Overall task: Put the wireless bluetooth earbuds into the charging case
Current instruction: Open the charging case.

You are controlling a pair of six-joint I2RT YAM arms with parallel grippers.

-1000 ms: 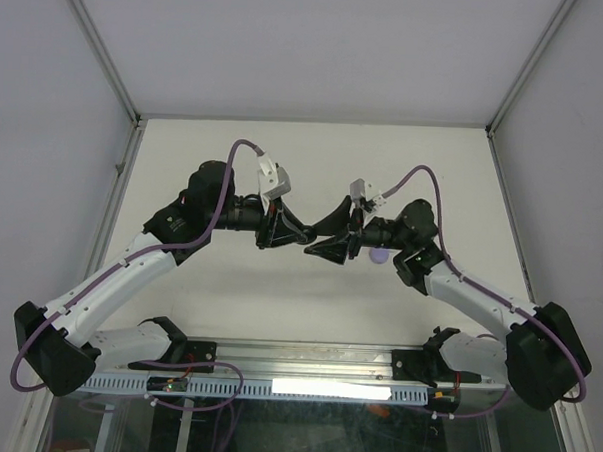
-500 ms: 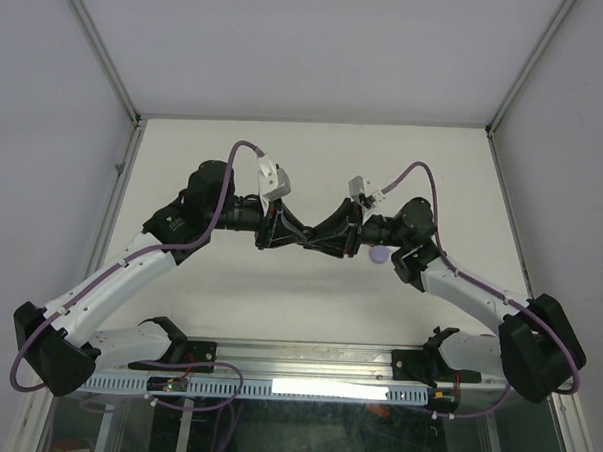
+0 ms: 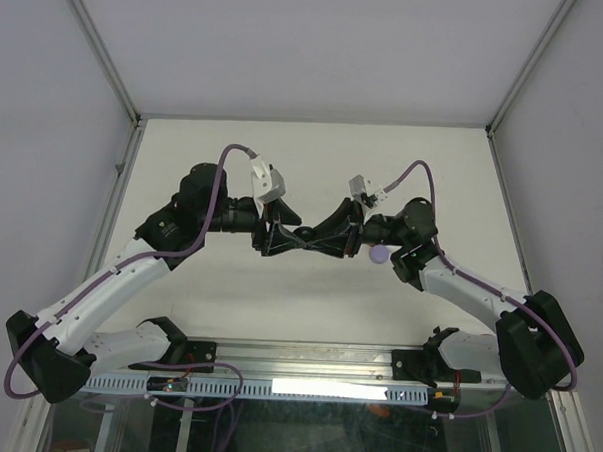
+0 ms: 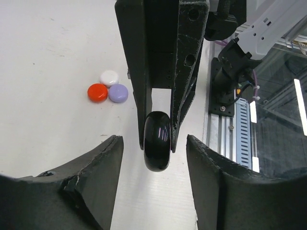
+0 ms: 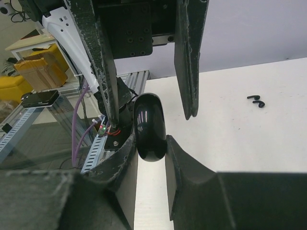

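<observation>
The right gripper (image 5: pixel 150 141) is closed on the black charging case, pinching its flat faces only at the tips, well above the desk (image 4: pixel 48 48). The left gripper (image 4: pixel 153 143) stands spread wide on either side of that case, touching nothing. I judge a slip the main risk: brushed by a left jaw, so smooth a piece could squirt out and roll toward the metal rail (image 4: pixel 240 129) at the desk edge below it. Beside the black case the room is only narrow gaps between jaws, while below it, away from the rail, the red disc (image 4: pixel 97 92), white disc (image 4: pixel 109 77) and lavender disc (image 4: pixel 118 93) lie clustered.
</observation>
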